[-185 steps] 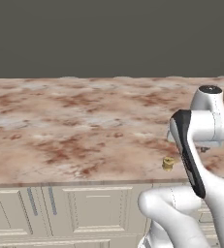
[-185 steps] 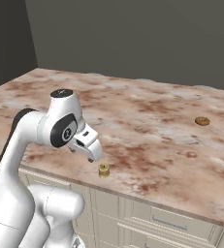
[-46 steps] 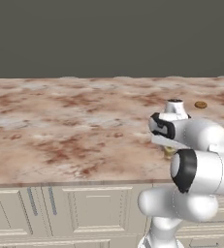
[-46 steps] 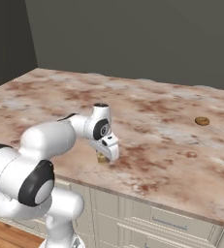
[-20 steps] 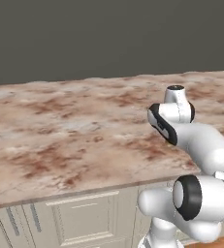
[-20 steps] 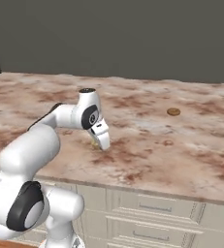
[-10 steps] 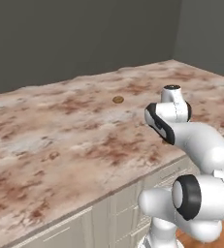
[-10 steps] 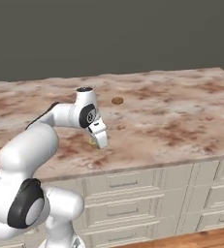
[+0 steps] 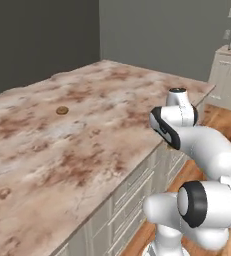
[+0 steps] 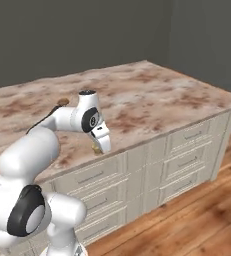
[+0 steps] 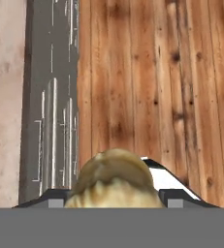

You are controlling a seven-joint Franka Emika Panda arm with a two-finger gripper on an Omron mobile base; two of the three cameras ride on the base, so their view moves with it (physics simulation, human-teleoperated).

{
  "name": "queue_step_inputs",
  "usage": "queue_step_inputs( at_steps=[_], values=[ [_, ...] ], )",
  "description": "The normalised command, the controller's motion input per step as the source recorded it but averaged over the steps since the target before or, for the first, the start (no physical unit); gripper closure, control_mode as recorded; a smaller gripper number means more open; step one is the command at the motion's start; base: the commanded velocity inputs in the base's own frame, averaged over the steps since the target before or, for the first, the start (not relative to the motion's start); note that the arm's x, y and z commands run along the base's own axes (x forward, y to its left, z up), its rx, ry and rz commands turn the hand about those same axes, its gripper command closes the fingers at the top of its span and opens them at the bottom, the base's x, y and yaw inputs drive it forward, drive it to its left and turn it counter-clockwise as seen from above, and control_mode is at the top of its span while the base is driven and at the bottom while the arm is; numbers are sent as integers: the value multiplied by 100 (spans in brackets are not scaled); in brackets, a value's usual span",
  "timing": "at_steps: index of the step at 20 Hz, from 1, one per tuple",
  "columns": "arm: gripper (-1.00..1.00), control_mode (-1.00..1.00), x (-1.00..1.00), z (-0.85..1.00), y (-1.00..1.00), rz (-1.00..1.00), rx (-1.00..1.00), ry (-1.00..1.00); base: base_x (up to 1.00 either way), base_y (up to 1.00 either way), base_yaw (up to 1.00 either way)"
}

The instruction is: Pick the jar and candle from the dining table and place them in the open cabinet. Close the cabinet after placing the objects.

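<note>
my pincer [image 10: 99, 148] grips the candle [image 10: 96, 148] at bottom centre, off the worktop [image 10: 152, 95] edge, wood floor [image 11: 152, 82] beneath.

The candle [image 11: 114, 180] sits at six o'clock in the hand view as a blurred yellowish lump, its lower part cut off at the bottom edge, so its base is hidden, but the finger tips on either side are visible. In the right base view the candle [image 10: 96, 148] is a tiny tan speck under the gripper [image 10: 102, 142], too small to show how the jaws meet it. In the left base view the arm's own body hides the jaws. The tabletop [image 9: 62, 150] runs off the picture at nine o'clock. A small brown disc [image 9: 62, 110] on it is too small to identify.
</note>
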Motion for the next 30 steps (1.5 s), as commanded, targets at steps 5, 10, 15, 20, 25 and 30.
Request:
queue_step_inputs(
  at_steps=[5, 10, 15, 20, 25, 30],
  values=[
    [100, 100, 0, 0, 0, 0, 0, 0, -6, -9, -58],
    [100, 100, 0, 0, 0, 0, 0, 0, 4, -20, -54],
    [100, 100, 0, 0, 0, 0, 0, 0, 59, -1, -46],
    [100, 100, 0, 0, 0, 0, 0, 0, 89, 0, -42],
    [100, 100, 0, 0, 0, 0, 0, 0, 97, 0, -37],
    [100, 100, 0, 0, 0, 0, 0, 0, 100, 0, -35]
  ],
)
